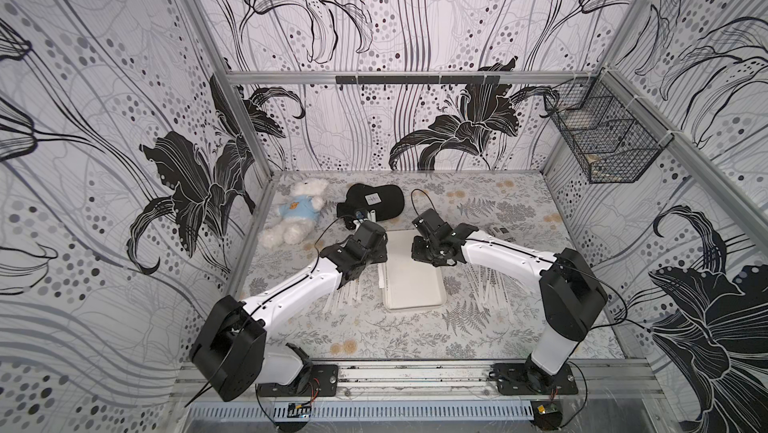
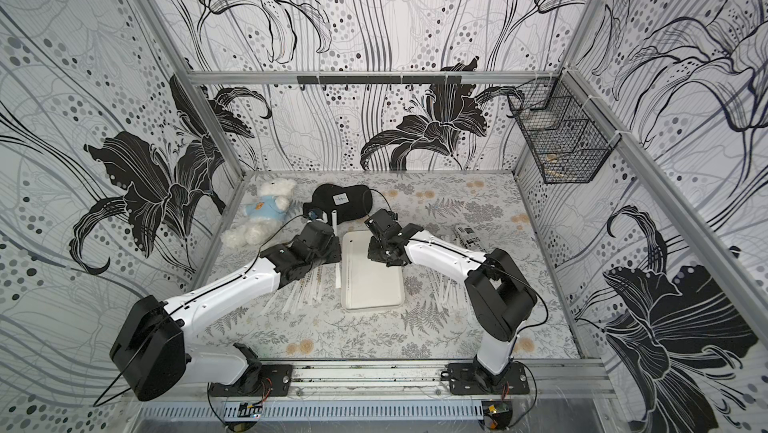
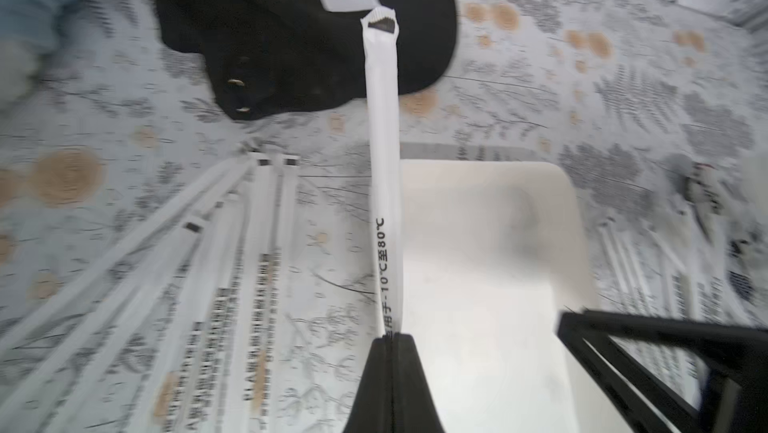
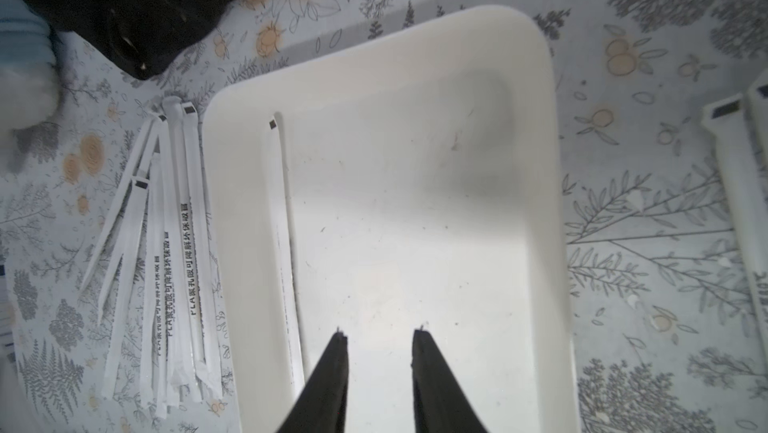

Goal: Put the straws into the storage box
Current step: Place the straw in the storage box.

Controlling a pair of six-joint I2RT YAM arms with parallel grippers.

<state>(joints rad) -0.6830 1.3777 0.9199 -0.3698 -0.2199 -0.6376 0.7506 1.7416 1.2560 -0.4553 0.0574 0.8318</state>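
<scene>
My left gripper (image 3: 391,337) is shut on one straw (image 3: 384,160), which sticks out from the jaws toward the black cap, above the left rim of the storage box (image 3: 478,244). My right gripper (image 4: 380,333) is open above the storage box (image 4: 415,181), with nothing between its fingers. A single straw (image 4: 282,223) lies inside the box along one long wall. Several loose straws (image 1: 349,293) lie fanned on the table left of the storage box (image 1: 411,281), partly under the left arm. Several more straws (image 1: 490,285) lie right of it, under the right arm.
A black cap (image 1: 374,200) and a white teddy bear in a blue shirt (image 1: 297,214) lie behind the box at the back left. A short printed white tube (image 1: 500,232) lies behind the right arm. A black wire basket (image 1: 602,140) hangs on the right wall.
</scene>
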